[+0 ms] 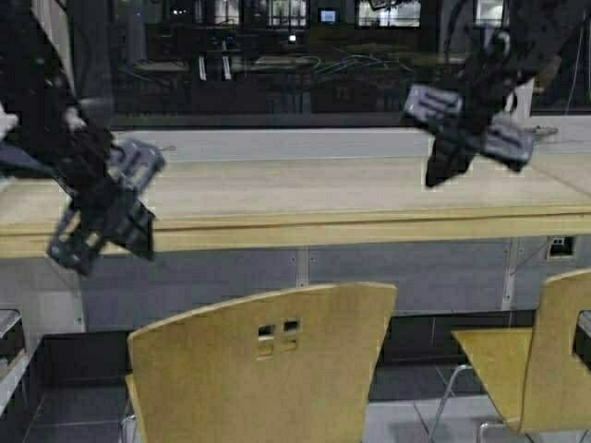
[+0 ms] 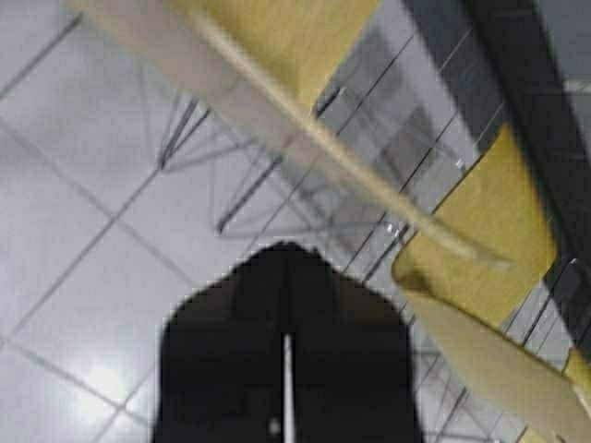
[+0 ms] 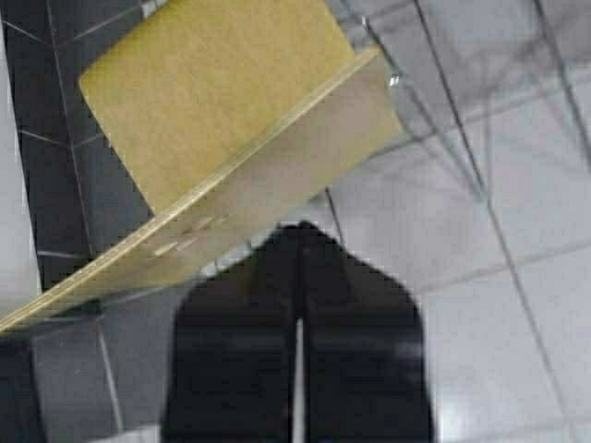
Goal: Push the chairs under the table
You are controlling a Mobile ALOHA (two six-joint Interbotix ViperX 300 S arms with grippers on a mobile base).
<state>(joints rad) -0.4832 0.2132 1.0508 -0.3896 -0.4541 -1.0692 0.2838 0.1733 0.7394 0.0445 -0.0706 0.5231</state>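
We're facing the long pale-wood counter (image 1: 314, 198) head-on, and both chairs stand pulled out on our side of it. The nearer chair (image 1: 263, 374) sits just left of centre, its curved backrest turned square towards us and running left to right, parallel to the counter's front edge. The second chair (image 1: 536, 369) is off at the right, turned partly sideways so we see its seat as well.

Up above, the left gripper (image 1: 102, 231) hangs short of the counter's front edge, higher than the near chair's left shoulder. The right gripper (image 1: 448, 166) hovers higher, over the floor in front of the counter, between the two chairs. In each wrist view the jaws look pressed together, only a thin seam between them, and neither touches anything.

So here's what the move turns on: the near chair's backrest lies below and beyond both grippers, broadside on. We judge the left arm the closer one to it. A push straight forward on that top rim should slide the seat under the counter. Nothing is tucked in yet.
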